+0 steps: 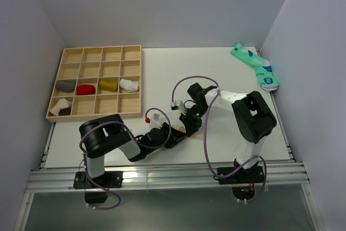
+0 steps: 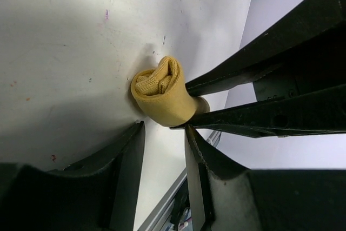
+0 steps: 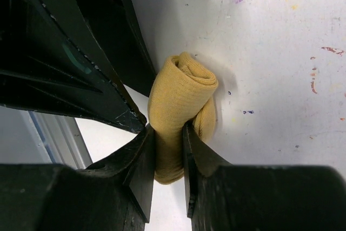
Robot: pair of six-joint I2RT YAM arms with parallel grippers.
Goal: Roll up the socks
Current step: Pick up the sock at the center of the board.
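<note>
Looking from the top, the left hand (image 1: 177, 135) and right hand (image 1: 187, 124) meet near the desk's (image 1: 162, 68) front edge. Left wrist view: the rolled mustard sock (image 2: 162, 98) lies on the desk just past the left hand's spread fingers (image 2: 130, 158). Right wrist view: the right hand is pinching that sock.

Matt ribbed knit cloth on sock (image 3: 181, 96); smooth, faintly glossy white surface (image 3: 270, 52); matt black plastic on left hand (image 2: 163, 128), right hand (image 3: 167, 133); bare pale wood tray (image 1: 100, 47).
</note>
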